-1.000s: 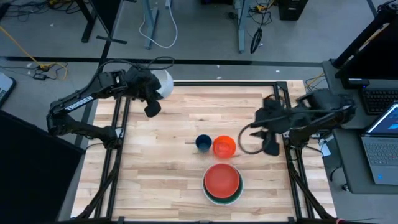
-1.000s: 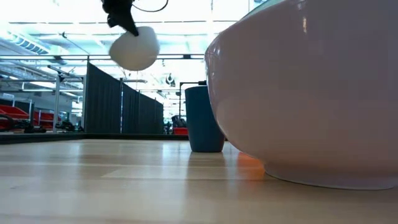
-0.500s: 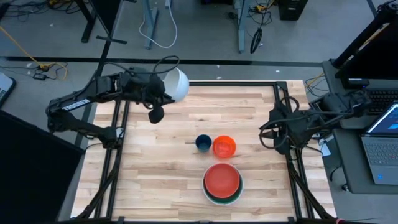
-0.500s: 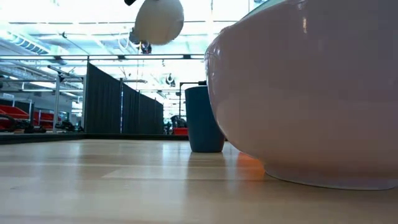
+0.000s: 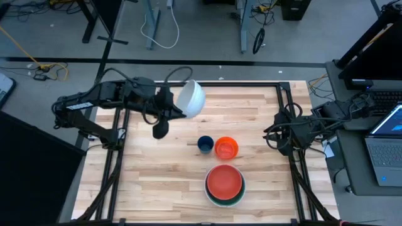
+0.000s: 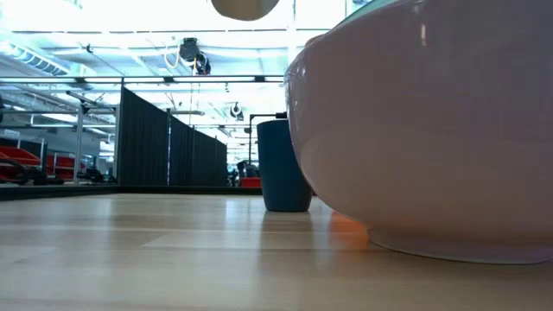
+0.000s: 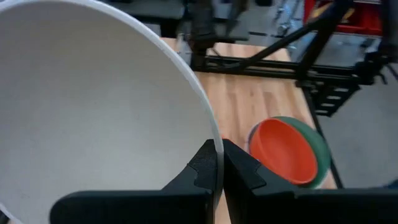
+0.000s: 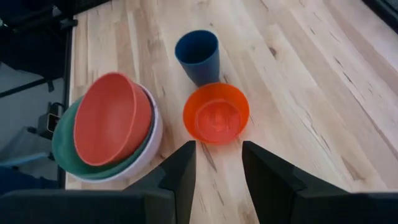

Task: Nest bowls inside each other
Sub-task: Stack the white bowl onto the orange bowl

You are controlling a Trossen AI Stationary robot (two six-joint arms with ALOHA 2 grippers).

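Note:
My left gripper (image 5: 176, 105) is shut on a small white bowl (image 5: 191, 98), high over the table's far middle. Only the bowl's underside (image 6: 246, 7) shows at the top of the low view. A red bowl (image 5: 224, 180) sits in a green one (image 8: 64, 148), which sits in a large white one (image 8: 153, 138), near the front edge. An orange bowl (image 5: 227, 147) and a dark blue cup-like bowl (image 5: 205, 144) stand side by side on the table's middle. My right gripper (image 8: 217, 155) hangs open at the table's right edge, holding nothing. My left gripper pinches the white bowl's rim (image 7: 215, 138), one finger inside the bowl and one outside. The fingers come from the table's left, slanting down. The bowl is lifted clear of the table and tipped on its side, so my wrist view looks into its hollow.
Black frame rails (image 5: 119, 135) run along the table's left and right sides. Bare wood lies left of the blue bowl and along the far half of the table (image 5: 245, 103). A laptop (image 5: 386, 144) sits off the table at right.
My left gripper has carried the white bowl up and toward the table's right, from the far left corner to over the far middle, and the bowl has tipped further. My right gripper has drawn back from near the orange bowl to the table's right edge.

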